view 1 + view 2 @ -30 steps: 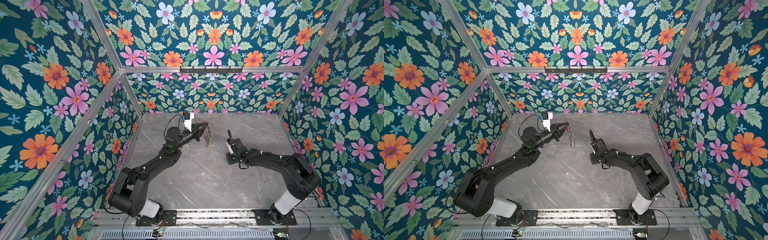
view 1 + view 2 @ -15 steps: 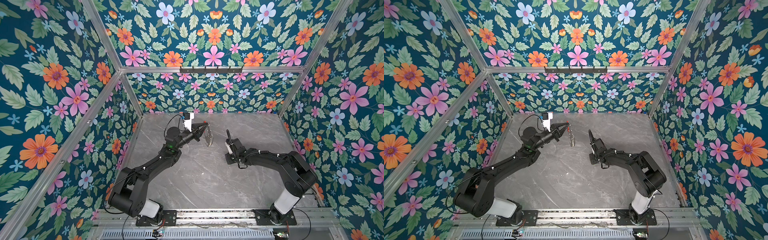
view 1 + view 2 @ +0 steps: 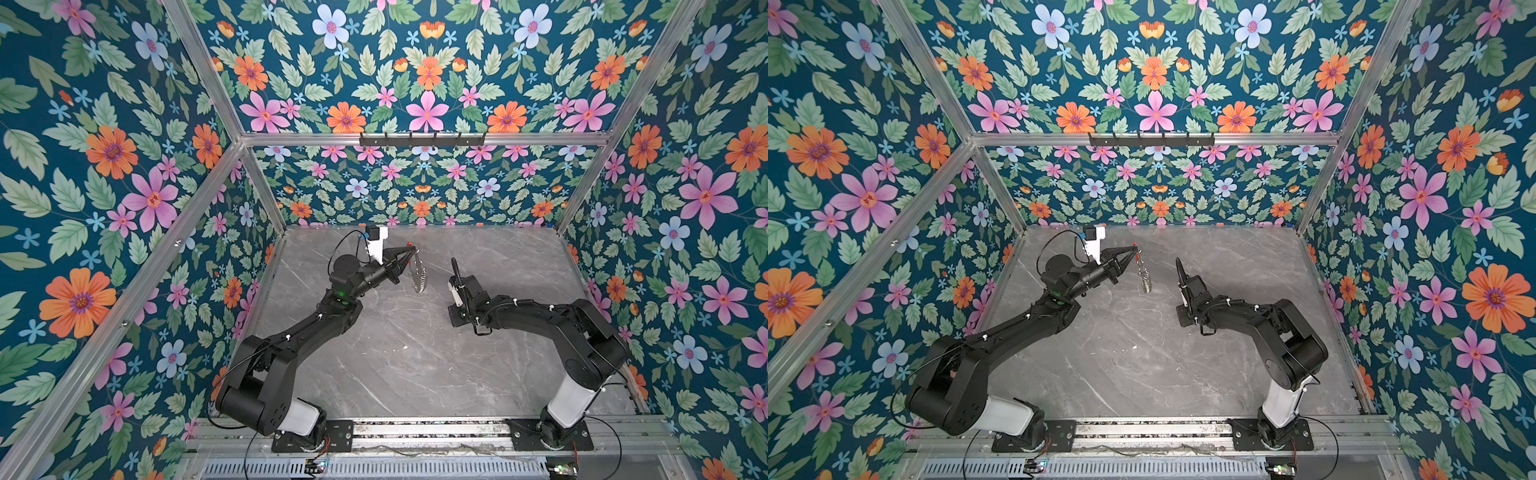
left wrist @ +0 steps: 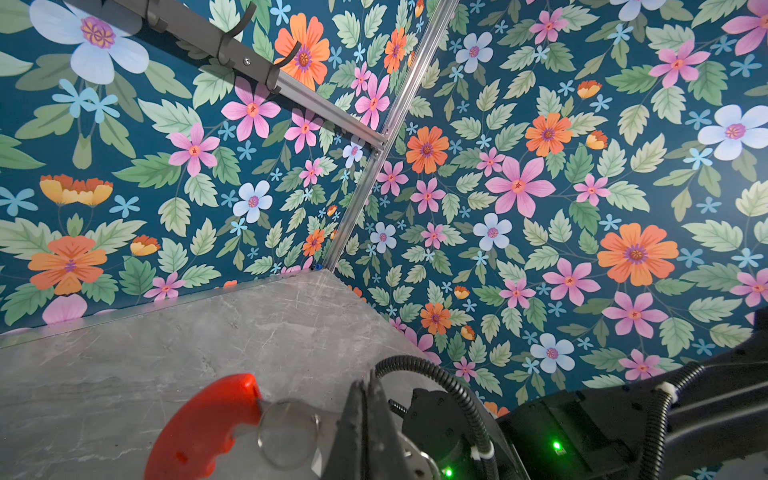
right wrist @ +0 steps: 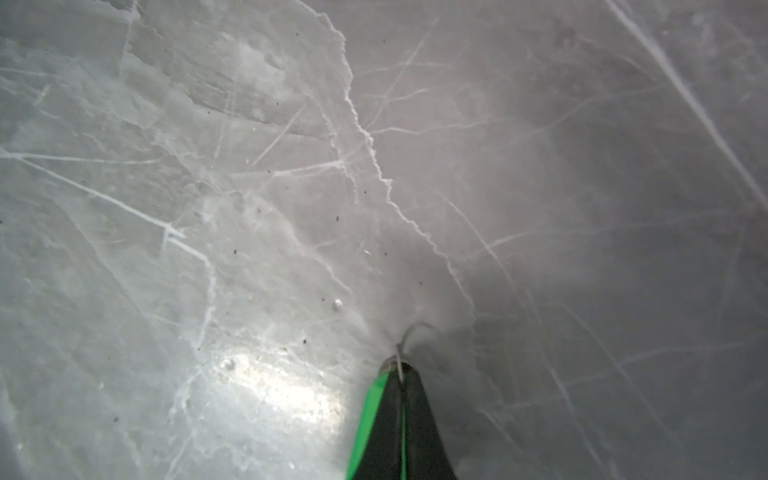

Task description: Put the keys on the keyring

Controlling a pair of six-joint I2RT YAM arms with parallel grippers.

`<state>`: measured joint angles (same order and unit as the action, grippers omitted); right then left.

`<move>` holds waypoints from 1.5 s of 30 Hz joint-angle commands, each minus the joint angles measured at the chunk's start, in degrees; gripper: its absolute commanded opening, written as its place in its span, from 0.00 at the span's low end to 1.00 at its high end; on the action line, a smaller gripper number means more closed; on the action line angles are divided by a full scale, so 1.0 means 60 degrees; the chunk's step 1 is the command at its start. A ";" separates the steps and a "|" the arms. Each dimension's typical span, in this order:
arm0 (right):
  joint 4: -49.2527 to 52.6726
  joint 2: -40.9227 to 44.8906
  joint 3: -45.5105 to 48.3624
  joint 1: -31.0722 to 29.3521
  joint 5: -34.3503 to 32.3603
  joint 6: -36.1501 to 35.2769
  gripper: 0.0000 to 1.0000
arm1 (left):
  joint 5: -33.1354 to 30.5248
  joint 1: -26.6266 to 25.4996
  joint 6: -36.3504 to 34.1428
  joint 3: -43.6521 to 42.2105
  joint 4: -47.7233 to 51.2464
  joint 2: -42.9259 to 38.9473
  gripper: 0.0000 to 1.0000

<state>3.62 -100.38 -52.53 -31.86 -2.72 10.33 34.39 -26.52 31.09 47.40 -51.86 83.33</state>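
Red plastic and thin wire are forming the keyring (image 3: pixel 417 276), which is hanging at the left of both top views; the left gripper (image 3: pixel 409 251) is pinching it near its top, jaws pressed together, with the red arc (image 4: pixel 208 424) showing large in the left wrist view and the split rings (image 3: pixel 1145 280) dangling below; moving rightward, a bare stretch of the table (image 3: pixel 395 365) is separating the two arms, which are standing well apart; the right gripper (image 5: pixel 401 368) is pointing down at the marble, jaws pressed together on the keys (image 5: pixel 368 419), the green tag showing along one finger while its wire loop (image 5: pixel 409 336) is protruding past the tips. Step in hand, as judged: picking up the tag, with threading not yet begun. Next move, as judged: the right arm is needing to lift and carry the tag leftward, presenting the wire loop to the hoop's opening; the loop being tiny and the hoop hanging free, fine alignment is being called for.
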 commanded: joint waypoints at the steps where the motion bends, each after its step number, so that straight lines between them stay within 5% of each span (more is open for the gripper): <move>1: 0.0305 -0.0043 -0.0013 -0.0008 -0.0125 -0.0059 0.00 | 0.0009 0.0011 -0.0126 -0.0033 -0.0470 -0.0097 0.00; 22: 0.0641 0.0075 -0.0004 -0.0008 0.0344 -0.0373 0.00 | -0.0033 0.0011 -0.0010 -0.0088 -0.0528 -0.0160 0.00; 27: 0.0696 0.0169 -0.0097 -0.0008 0.0294 -0.0345 0.12 | -0.0020 0.0011 -0.0049 -0.0075 -0.0528 -0.0120 0.00; 45: 0.0759 -0.0010 -0.0271 -0.0008 0.0280 -0.0324 0.17 | 0.0002 0.0011 -0.0099 -0.0067 -0.0498 -0.0160 0.00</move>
<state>7.57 -100.14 -53.74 -31.86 -0.99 8.71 34.37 -26.52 31.14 46.89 -51.86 82.87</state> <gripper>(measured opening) 0.166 0.050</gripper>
